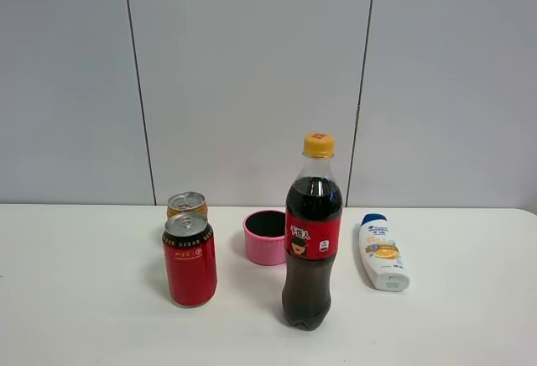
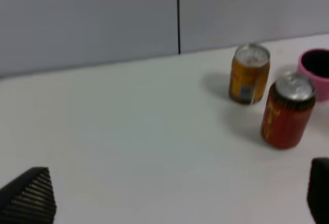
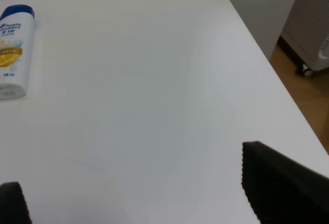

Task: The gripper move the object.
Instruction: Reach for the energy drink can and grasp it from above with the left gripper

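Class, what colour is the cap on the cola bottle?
Yellow-orange cap, clearest in the exterior high view.

White shampoo bottle (image 3: 13, 49), right side: blue print by the cap reads "head & shoulders"; finer lines below too small.
Cola bottle (image 1: 313, 240), red label: white characters, illegible.
Red can (image 1: 190, 265): pale markings, illegible.
Golden can (image 2: 249, 77), label panel: blurred.
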Tool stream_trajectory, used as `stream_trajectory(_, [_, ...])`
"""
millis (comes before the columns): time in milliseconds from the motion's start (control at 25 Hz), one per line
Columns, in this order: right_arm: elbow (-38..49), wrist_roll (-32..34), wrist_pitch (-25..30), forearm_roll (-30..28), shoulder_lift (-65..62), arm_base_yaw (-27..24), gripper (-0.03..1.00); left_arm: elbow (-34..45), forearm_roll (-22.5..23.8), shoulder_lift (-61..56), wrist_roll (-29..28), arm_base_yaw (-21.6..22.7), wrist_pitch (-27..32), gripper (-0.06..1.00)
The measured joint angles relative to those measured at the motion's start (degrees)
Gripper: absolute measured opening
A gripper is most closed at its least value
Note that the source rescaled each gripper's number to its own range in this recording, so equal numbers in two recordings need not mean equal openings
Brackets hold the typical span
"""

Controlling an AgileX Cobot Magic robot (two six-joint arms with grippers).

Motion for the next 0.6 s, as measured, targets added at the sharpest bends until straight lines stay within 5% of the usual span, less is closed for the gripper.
stream_trajectory(320, [0.0, 0.0, 0.0, 0.0, 0.0, 0.0, 1.0, -20.4, -12.7, 33.2, 23.8, 0.0, -3.0, 1.0])
stream_trajectory(480, [0.0, 0.0, 0.0, 0.0, 0.0, 0.0, 1.0, -23.6, -20.5, 47.6, 32.6, -0.3, -6.6, 1.0])
stream_trajectory(600, [0.0, 0.0, 0.0, 0.0, 0.0, 0.0, 1.0, -24.7, -21.2, 57.0, 35.4, -2.3, -9.8, 1.0])
